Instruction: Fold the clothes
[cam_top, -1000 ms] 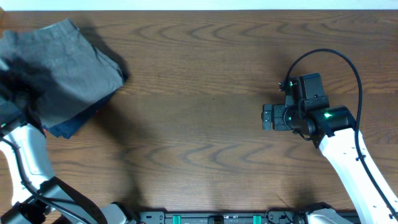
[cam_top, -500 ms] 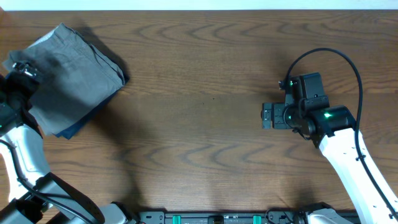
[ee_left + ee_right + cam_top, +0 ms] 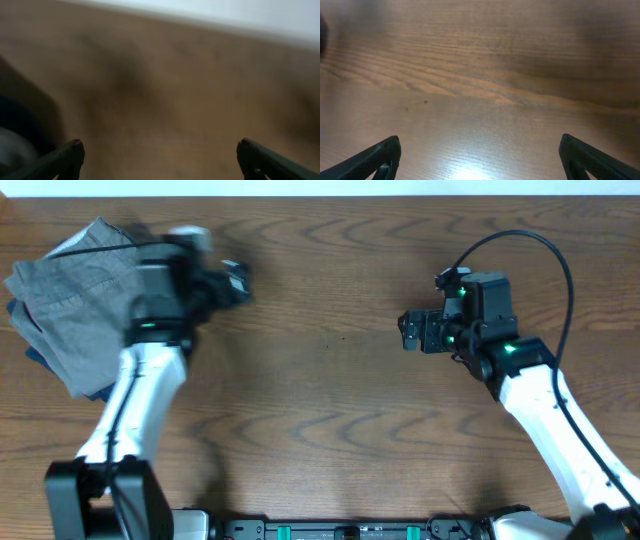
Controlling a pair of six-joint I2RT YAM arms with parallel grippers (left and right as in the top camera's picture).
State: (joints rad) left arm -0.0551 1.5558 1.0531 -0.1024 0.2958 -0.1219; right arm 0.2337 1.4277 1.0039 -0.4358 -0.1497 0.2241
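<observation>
The clothes [image 3: 75, 300], a grey pair of trousers, lie folded in a pile at the table's far left corner. My left gripper [image 3: 234, 282] hovers just right of the pile, blurred by motion. In the left wrist view it [image 3: 160, 150] is open over bare wood, with a dark fabric edge [image 3: 17, 130] at the lower left. My right gripper [image 3: 408, 332] stands open over bare table right of centre, pointing left. The right wrist view shows it [image 3: 480, 152] with nothing between its fingers.
A dark navy garment [image 3: 95, 392] peeks out from under the near edge of the grey pile. The wooden table [image 3: 320, 410] stretches between the two arms. A black cable [image 3: 520, 245] loops above the right wrist.
My left gripper has opened, left the grey pile and swung right past its edge. The right arm has shifted toward the far side and a little left.
</observation>
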